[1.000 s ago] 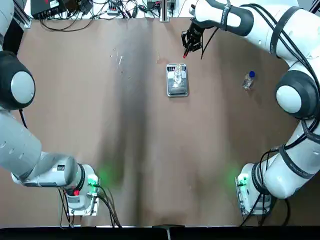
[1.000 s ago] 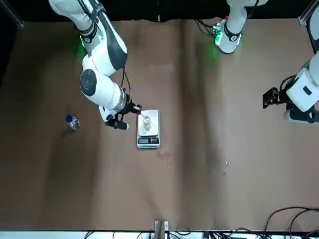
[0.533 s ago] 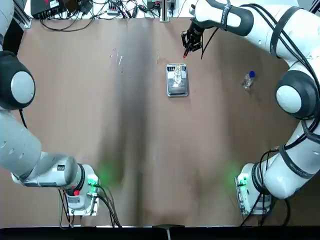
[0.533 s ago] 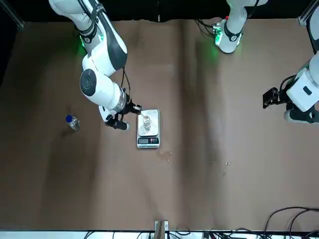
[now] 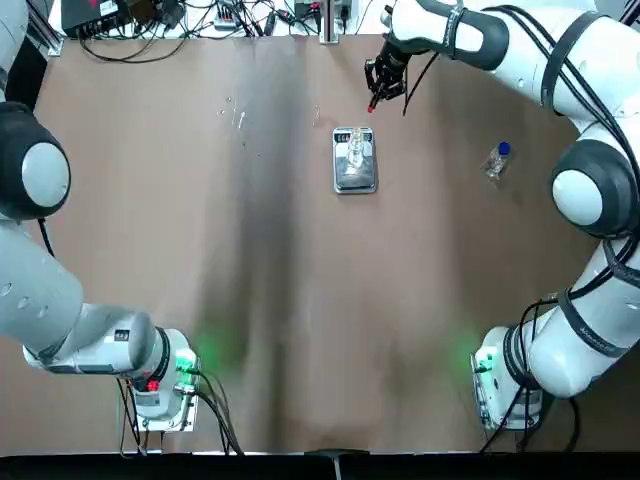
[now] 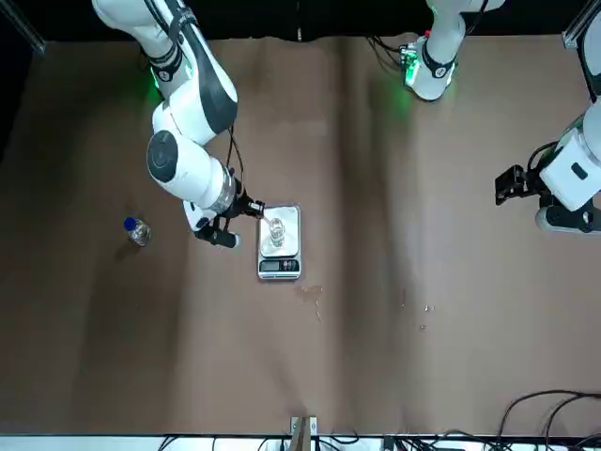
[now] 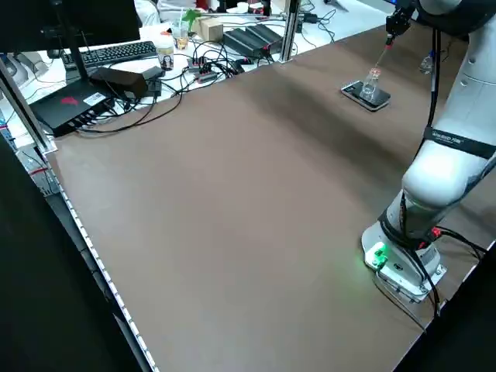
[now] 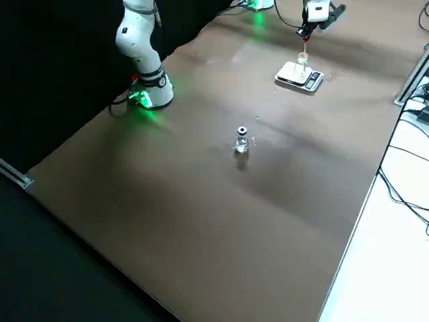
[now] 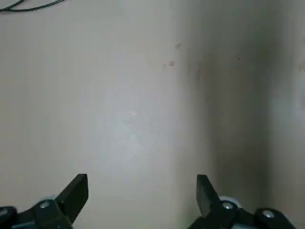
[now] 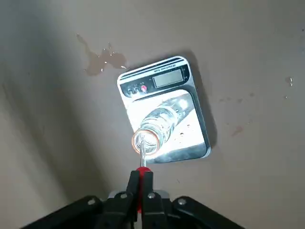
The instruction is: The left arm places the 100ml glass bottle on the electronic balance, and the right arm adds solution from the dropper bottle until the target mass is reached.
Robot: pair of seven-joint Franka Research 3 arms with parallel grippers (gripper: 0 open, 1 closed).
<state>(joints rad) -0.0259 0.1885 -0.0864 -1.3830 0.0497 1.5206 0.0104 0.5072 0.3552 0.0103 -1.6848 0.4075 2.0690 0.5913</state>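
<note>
From overhead your right gripper point(image 5: 374, 97), pinched shut on the red-topped dropper point(image 10: 141, 162), hides its glass tip, which the wrist camera shows over the 100ml glass bottle point(image 10: 159, 125) on the electronic balance point(image 10: 164, 109) at 12 o'clock on the brown table point(image 5: 250, 280), while your left gripper point(image 9: 142, 196) hangs wide open and empty.
</note>
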